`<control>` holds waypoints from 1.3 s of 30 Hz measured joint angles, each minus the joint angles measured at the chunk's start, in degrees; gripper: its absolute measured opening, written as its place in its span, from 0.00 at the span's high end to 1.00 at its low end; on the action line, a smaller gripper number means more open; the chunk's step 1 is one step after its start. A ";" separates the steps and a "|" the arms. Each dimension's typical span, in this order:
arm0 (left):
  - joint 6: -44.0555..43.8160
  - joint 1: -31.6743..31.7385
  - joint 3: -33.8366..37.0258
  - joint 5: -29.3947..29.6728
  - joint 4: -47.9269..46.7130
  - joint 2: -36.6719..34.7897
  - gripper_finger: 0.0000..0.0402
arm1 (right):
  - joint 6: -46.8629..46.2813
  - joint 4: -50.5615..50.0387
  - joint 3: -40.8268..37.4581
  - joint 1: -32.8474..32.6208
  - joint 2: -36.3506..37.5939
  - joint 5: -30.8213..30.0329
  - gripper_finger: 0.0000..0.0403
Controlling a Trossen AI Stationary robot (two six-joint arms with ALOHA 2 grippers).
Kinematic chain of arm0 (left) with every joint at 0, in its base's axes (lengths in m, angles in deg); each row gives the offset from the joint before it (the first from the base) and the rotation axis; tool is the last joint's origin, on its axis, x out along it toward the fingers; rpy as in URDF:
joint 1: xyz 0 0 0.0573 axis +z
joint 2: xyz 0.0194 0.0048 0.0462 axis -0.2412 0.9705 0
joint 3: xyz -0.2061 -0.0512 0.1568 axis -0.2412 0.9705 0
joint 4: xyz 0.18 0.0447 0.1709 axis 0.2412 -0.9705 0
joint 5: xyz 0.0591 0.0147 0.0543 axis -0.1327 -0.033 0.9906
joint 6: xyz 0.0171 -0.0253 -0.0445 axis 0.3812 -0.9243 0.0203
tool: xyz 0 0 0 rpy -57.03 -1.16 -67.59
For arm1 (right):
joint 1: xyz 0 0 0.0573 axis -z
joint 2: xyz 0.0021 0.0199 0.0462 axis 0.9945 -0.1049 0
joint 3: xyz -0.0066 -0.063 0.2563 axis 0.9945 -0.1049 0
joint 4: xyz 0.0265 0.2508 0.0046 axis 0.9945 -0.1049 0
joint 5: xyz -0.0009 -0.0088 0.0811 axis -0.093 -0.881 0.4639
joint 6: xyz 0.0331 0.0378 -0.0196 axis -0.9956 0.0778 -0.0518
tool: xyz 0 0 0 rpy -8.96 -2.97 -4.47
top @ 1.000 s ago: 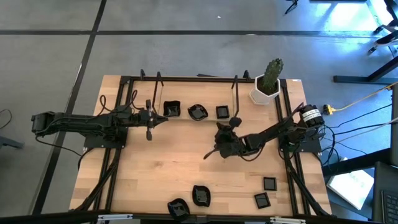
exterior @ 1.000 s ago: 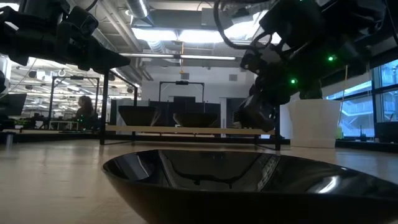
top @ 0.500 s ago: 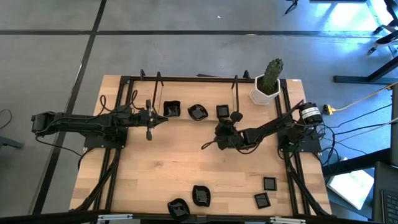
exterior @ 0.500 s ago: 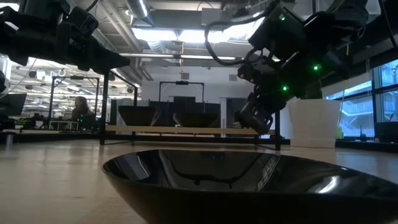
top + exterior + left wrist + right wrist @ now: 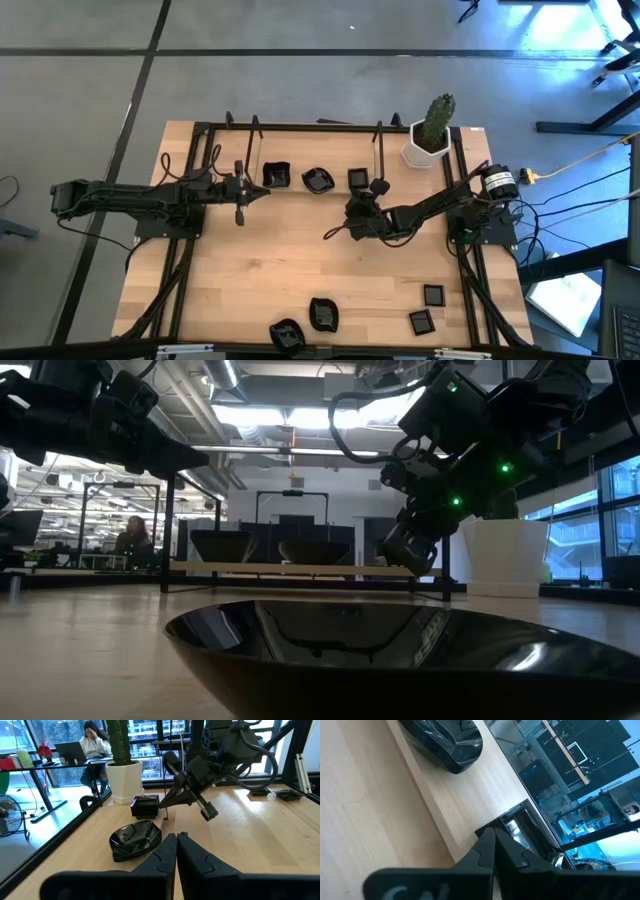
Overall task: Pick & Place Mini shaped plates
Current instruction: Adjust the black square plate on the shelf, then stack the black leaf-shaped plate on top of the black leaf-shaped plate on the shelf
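Right gripper (image 5: 355, 192) is hovering right by the square stack at the back, clenched and empty, so next it's gotta open over the far plate stacks (image 5: 318, 180).

We see a glossy black shallow dish (image 5: 400, 650) filling the near foreground on the pale wooden tabletop (image 5: 80, 650). Far back, two dark dish stacks (image 5: 270, 546) sit beside a white pot (image 5: 505, 558) at right. The right arm's dark gripper (image 5: 408, 548) hangs right of centre; the left arm (image 5: 100, 420) is upper left. A seated person (image 5: 130, 540) is far left.
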 joint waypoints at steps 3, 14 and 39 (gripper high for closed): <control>0.00 0.00 0.00 0.00 0.00 -0.02 0.98 | -0.17 0.30 0.00 0.07 0.00 0.01 0.99; 0.02 0.00 -0.02 0.00 -0.31 0.00 0.98 | 12.56 5.39 3.09 -9.43 4.64 7.30 0.99; -3.65 0.00 -0.02 0.11 -0.59 0.00 0.97 | 15.42 -41.35 58.23 -3.94 20.90 40.17 0.99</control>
